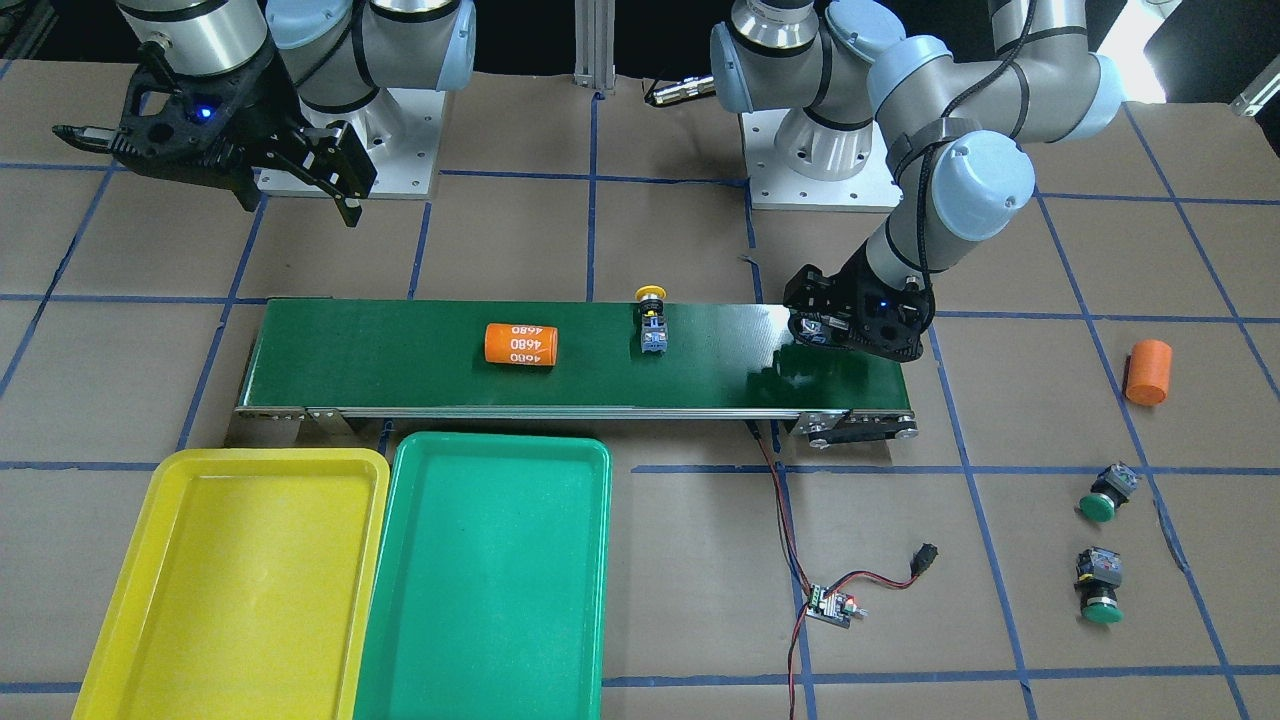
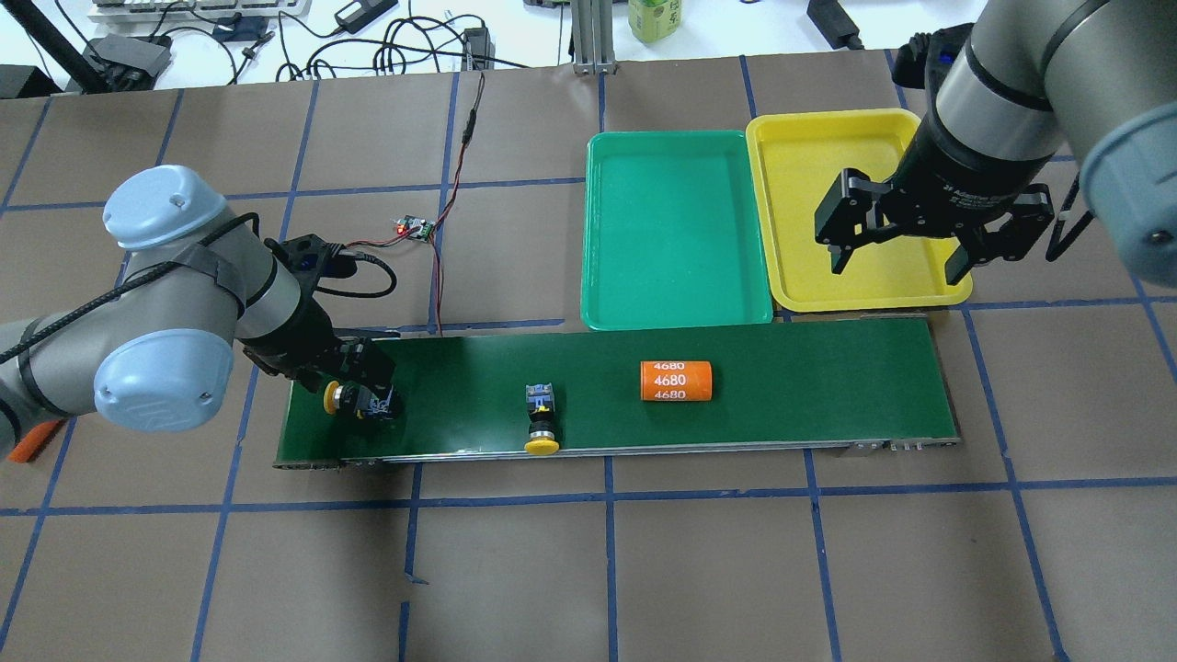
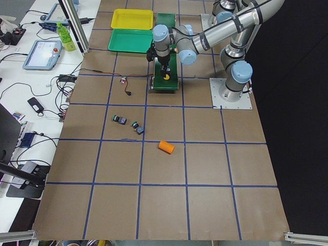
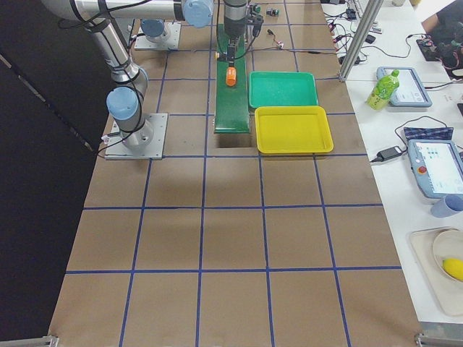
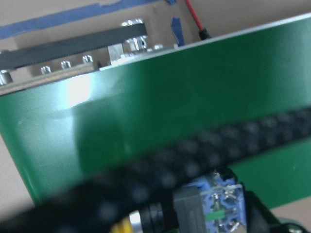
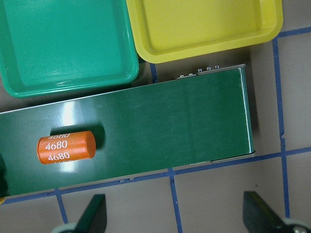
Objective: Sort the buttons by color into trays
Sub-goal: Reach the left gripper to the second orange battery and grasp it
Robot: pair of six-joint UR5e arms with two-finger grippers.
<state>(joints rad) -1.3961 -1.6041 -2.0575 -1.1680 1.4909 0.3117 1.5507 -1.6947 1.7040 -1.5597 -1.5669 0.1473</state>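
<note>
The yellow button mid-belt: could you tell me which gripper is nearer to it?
Left. The left gripper is low on the belt near the button; the right gripper hangs high beyond the orange cylinder.

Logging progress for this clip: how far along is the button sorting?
Nothing sorted yet: yellow tray and green tray are empty. In hand: left gripper is at one yellow button on the belt end, grip unclear; second yellow button lies mid-belt; right gripper hangs open and empty. Left: both green buttons sit on the table; all four need traying.
</note>
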